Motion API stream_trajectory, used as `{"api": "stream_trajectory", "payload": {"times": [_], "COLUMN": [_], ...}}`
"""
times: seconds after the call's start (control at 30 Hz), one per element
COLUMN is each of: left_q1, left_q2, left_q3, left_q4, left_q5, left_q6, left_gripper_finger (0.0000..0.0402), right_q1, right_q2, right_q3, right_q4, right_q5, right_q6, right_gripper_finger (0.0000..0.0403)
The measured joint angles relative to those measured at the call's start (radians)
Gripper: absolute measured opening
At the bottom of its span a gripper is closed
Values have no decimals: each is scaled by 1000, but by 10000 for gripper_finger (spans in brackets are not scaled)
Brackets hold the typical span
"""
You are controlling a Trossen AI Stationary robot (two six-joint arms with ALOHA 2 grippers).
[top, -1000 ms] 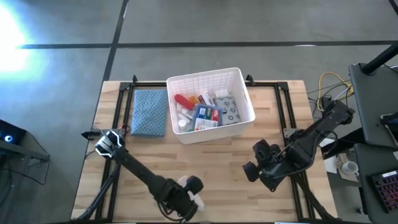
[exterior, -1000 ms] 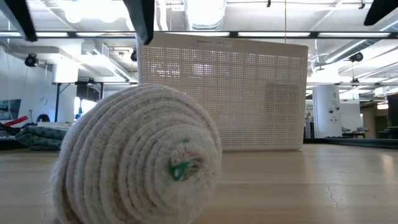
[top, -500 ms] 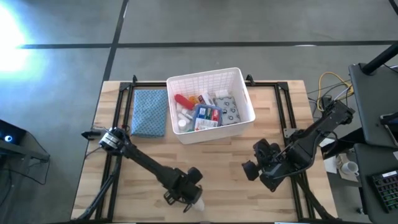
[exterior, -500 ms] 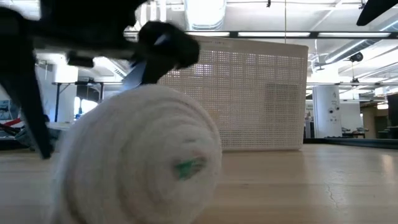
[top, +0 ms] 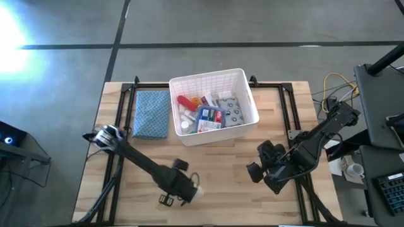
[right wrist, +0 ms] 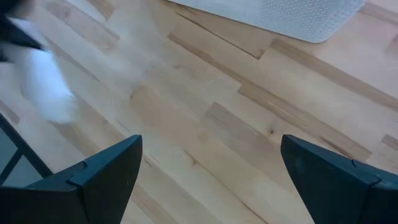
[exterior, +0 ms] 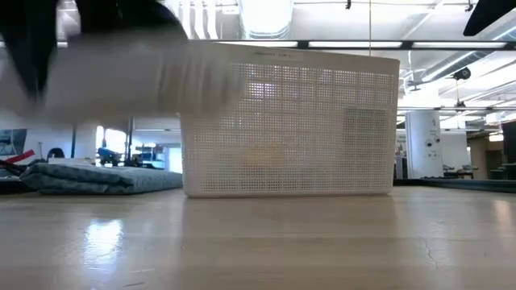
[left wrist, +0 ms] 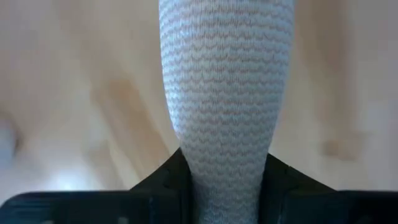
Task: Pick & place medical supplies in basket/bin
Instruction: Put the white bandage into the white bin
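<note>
The left end effector, at lower centre, is clamped on a white knitted bandage roll; the soft roll could slip out before the white lattice-sided plastic basket is reached. The right end effector is held apart.

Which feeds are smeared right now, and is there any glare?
Low view: a pale motion smear across the top left; basket sharp. Right wrist view: white blur at one edge. Left wrist view: bandage roll sharp, table blurred. High view: floor glare at left.

I'm looking into a big open lab or workshop hall. Exposed ducts and strip lights run overhead, with a pillar at right and bare concrete floor.
</note>
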Motion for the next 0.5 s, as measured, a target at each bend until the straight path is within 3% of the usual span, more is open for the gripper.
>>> {"api": "stream_trajectory", "payload": {"times": [0.1, 0.17, 0.27, 0.4, 0.43, 0.5], "left_q1": [-18, -24, -10, 65, 104, 227], "left_q2": [-108, -191, -317, -442, -465, -507], "left_q3": [58, 110, 190, 254, 263, 270], "left_q4": [-46, -26, 30, 47, 47, 55], "left_q5": [-3, -78, -418, -912, -976, -964], "left_q6": [-207, -338, -470, -451, -414, -333], "left_gripper_finger": [88, 88, 95, 101, 101, 100], "right_q1": [0, 0, 0, 0, 0, 0], "right_q2": [-3, -6, -12, -31, -36, -46], "right_q3": [0, 0, 0, 0, 0, 0], "right_q4": [0, 1, 4, 5, 5, 6], "right_q5": [2, 4, 37, 85, 95, 115], "right_q6": [-11, -26, -40, -46, -46, -47], "right_gripper_finger": [370, 370, 370, 370, 370, 370]}}
